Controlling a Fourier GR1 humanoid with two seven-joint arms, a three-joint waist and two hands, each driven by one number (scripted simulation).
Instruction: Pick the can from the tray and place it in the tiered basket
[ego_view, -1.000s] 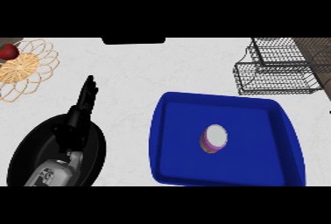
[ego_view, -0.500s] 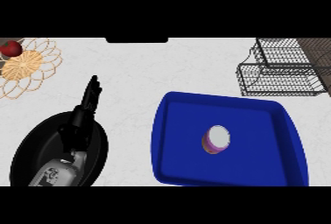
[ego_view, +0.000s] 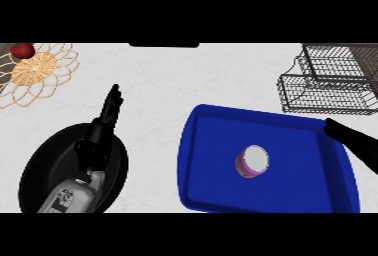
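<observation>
White counter (ego_view: 192, 80) carried a blue tray (ego_view: 214, 192) at its right front, the tiered basket (ego_view: 332, 75) in the right rear corner. Left hand (ego_view: 103, 130) rested open, holding nothing. Right hand (ego_view: 354, 142), newly entered at the tray's right edge, looked straight-fingered and empty. Upright at tray centre, the can (ego_view: 253, 161) seemed light, rigid, slippery; best grasped round its sides.

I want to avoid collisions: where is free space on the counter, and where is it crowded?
Bare counter lies between the wicker mat and the tiered basket, above the blue tray. Crowded: the left hand over the black pan, and the right hand at the tray's right rim.
</observation>
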